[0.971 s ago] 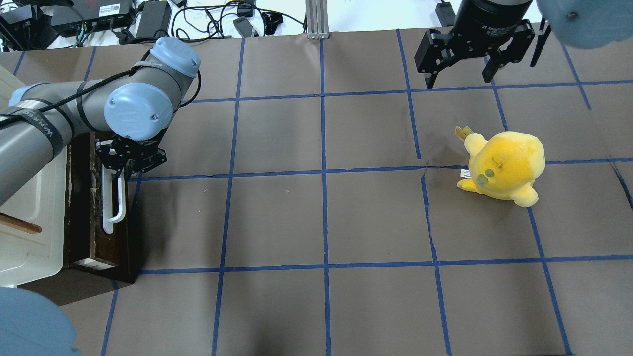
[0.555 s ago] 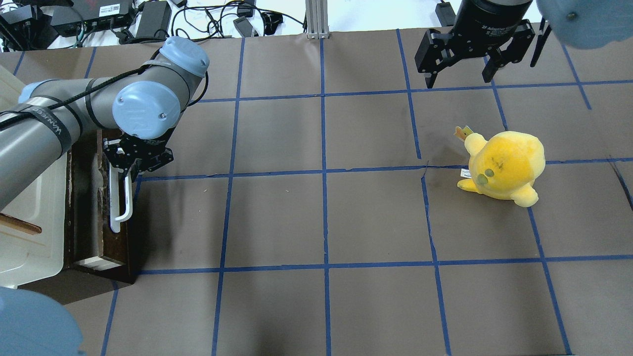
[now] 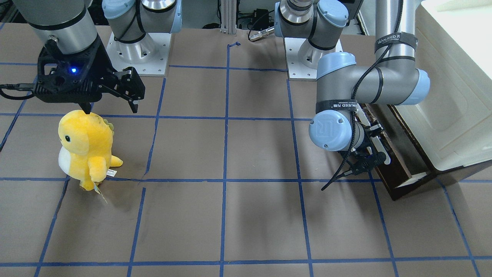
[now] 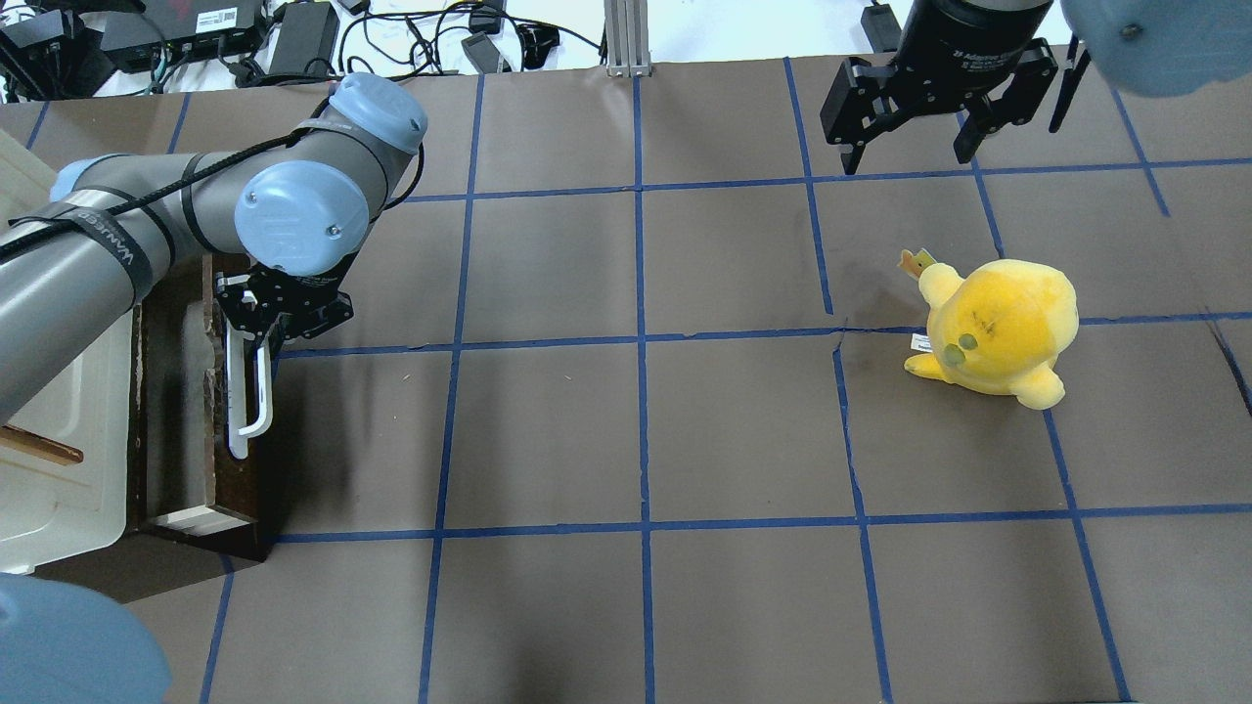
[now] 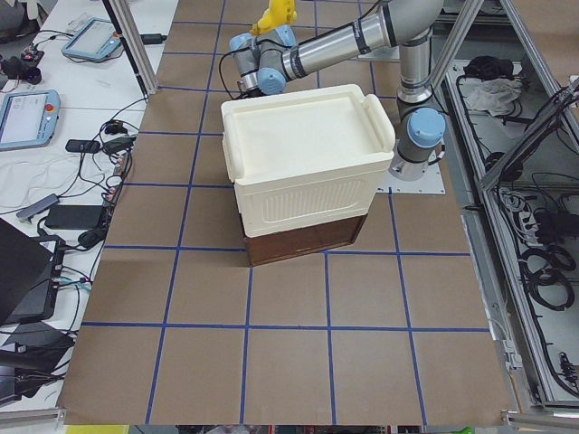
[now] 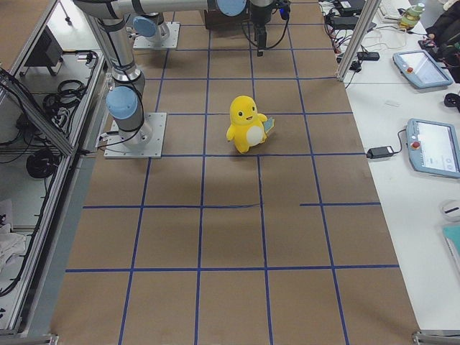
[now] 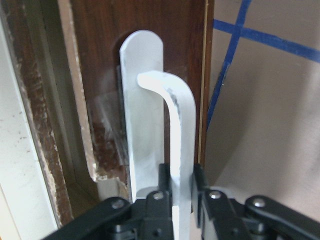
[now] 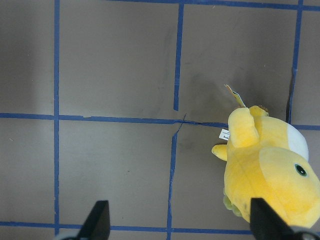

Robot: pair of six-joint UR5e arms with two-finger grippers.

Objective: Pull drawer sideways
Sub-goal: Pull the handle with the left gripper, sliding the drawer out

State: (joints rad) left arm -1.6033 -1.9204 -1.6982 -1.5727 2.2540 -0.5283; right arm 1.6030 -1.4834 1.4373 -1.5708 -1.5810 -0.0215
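While our left jaws clamp the handle [image 7: 180, 150], its long axis runs along the drawer [image 4: 245, 479] front; right jaws hang spread, well apart.

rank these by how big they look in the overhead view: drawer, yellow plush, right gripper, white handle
1. drawer, counting only its visible part: largest.
2-3. yellow plush and right gripper look about alike. The gripper hangs above the table, nearer the camera, so I won't rank them.
4. white handle: smallest.
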